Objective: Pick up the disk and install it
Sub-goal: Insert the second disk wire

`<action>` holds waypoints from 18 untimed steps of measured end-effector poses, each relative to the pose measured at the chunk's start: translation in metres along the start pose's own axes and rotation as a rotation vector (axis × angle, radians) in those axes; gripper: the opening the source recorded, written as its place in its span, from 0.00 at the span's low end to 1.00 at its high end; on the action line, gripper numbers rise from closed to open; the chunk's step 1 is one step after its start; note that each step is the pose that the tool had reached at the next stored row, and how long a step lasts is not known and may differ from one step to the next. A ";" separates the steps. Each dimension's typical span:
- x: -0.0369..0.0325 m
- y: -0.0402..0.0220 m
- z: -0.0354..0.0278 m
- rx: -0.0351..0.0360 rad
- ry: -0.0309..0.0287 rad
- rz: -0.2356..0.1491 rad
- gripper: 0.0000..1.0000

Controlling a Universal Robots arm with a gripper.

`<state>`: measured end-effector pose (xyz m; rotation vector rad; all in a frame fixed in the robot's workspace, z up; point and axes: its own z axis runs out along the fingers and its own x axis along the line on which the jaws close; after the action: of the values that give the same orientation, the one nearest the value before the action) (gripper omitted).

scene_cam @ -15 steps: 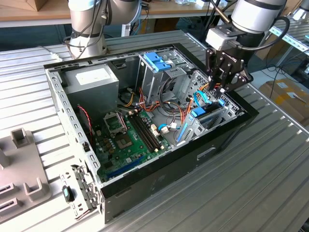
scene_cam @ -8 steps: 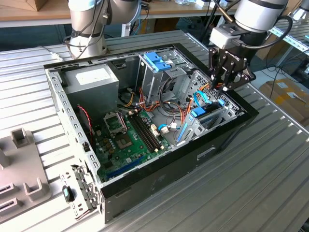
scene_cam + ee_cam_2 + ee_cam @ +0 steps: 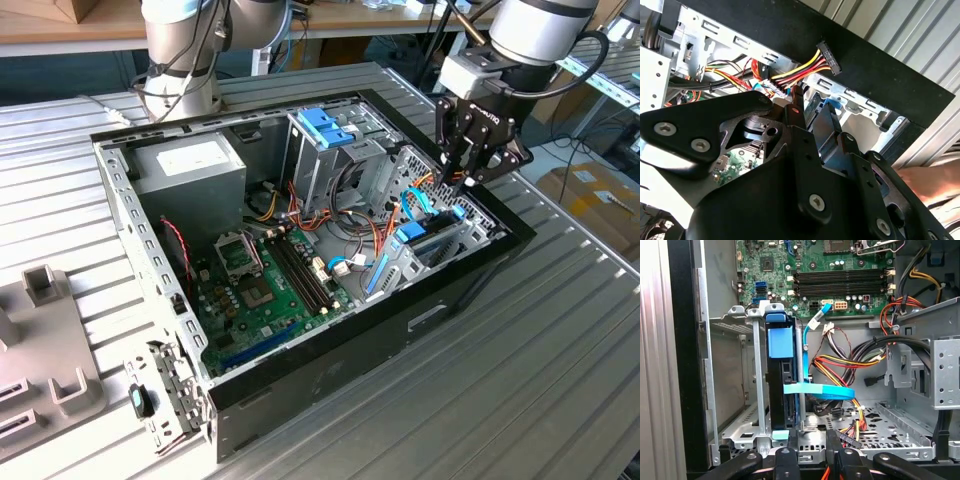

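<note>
The disk (image 3: pixel 778 372) stands on edge in a metal bay (image 3: pixel 756 390) of the open computer case (image 3: pixel 330 350), its light-blue carrier end facing up. In the exterior view the disk (image 3: pixel 437 236) sits low in the case's corner on that view's right. My gripper (image 3: pixel 462 185) hangs just above it, tips pointing down into the case. In the first wrist view my gripper (image 3: pixel 811 442) shows two dark fingers (image 3: pixel 791 450) a narrow gap apart with nothing between them, just beside the disk's near end. A flat blue cable (image 3: pixel 817 390) loops across next to the disk.
The green motherboard (image 3: pixel 265 285) covers part of the case floor and the power supply (image 3: pixel 190 165) sits at the back. A taller drive cage with a blue latch (image 3: pixel 325 125) rises mid-case. Bundled red, yellow and black wires (image 3: pixel 850 362) and a loose power connector (image 3: pixel 827 56) lie close to the bay.
</note>
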<state>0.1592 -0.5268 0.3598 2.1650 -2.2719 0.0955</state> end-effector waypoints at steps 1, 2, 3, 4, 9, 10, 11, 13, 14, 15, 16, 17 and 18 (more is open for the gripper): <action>0.0000 0.0000 0.0000 0.0000 0.0000 0.000 0.36; 0.0000 -0.0001 0.0000 0.0000 0.0000 0.000 0.36; 0.0000 0.0000 0.0000 0.0000 0.0001 0.000 0.36; 0.0000 -0.0001 0.0000 0.0000 0.0001 0.000 0.36; 0.0000 -0.0002 0.0000 0.0000 0.0000 0.000 0.36; -0.0001 -0.0004 0.0000 0.0000 0.0000 0.000 0.36; -0.0002 -0.0006 0.0000 0.0001 0.0000 0.000 0.36; -0.0003 -0.0016 0.0000 0.0000 0.0000 0.000 0.36; -0.0004 -0.0023 0.0001 0.0000 0.0000 0.000 0.36; -0.0005 -0.0029 0.0001 0.0000 0.0000 0.000 0.36; -0.0008 -0.0041 0.0001 0.0000 0.0000 0.000 0.36; -0.0011 -0.0055 0.0002 0.0000 -0.0001 -0.001 0.36; -0.0011 -0.0059 0.0002 0.0001 0.0000 -0.004 0.36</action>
<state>0.1652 -0.5260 0.3599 2.1693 -2.2678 0.0956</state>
